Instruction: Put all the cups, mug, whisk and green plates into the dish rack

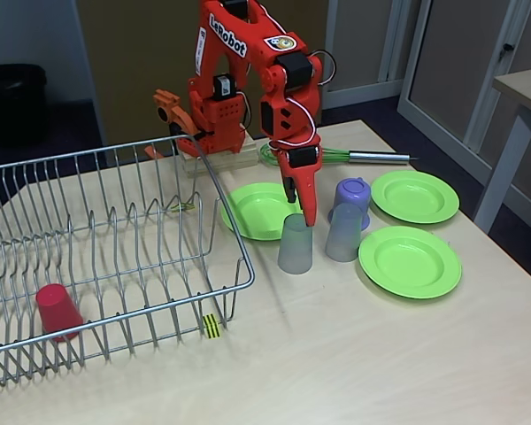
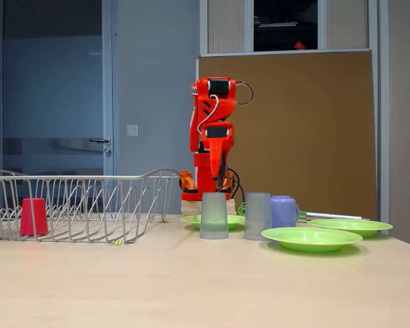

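My orange gripper (image 1: 299, 211) points straight down, its tips just above the rim of the left grey cup (image 1: 295, 244); the jaws stand a little open and hold nothing. A second grey cup (image 1: 343, 233) stands to its right, with the purple mug (image 1: 353, 195) right behind it. Three green plates lie flat: one (image 1: 258, 211) behind the gripper, two (image 1: 414, 196) (image 1: 409, 261) on the right. The whisk (image 1: 363, 157) lies behind the arm. The red cup (image 1: 58, 310) sits upside down in the dish rack (image 1: 159, 292). In a fixed view the gripper (image 2: 219, 186) hangs over the cup (image 2: 214, 215).
The arm's base (image 1: 214, 142) stands at the back of the table, close to the rack's far right corner. The rack (image 2: 75, 205) takes up the left half. Bare tabletop (image 1: 354, 354) stretches in front of the cups and plates.
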{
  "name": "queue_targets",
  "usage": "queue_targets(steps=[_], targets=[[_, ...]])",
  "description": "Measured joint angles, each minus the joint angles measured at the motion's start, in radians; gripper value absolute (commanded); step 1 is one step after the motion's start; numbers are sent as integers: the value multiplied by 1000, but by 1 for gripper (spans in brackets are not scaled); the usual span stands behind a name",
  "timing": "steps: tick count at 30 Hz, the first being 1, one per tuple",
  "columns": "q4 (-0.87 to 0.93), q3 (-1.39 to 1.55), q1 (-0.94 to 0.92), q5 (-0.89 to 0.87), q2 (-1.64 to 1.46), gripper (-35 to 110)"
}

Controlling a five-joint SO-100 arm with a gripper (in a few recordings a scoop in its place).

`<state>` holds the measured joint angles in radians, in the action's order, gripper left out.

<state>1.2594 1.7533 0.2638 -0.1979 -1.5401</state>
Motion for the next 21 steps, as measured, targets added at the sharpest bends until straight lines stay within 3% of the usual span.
queue_targets(steps=[17,21], targets=[[-178,64,-51,37,117,38],[-178,63,-43,21,141,27]])
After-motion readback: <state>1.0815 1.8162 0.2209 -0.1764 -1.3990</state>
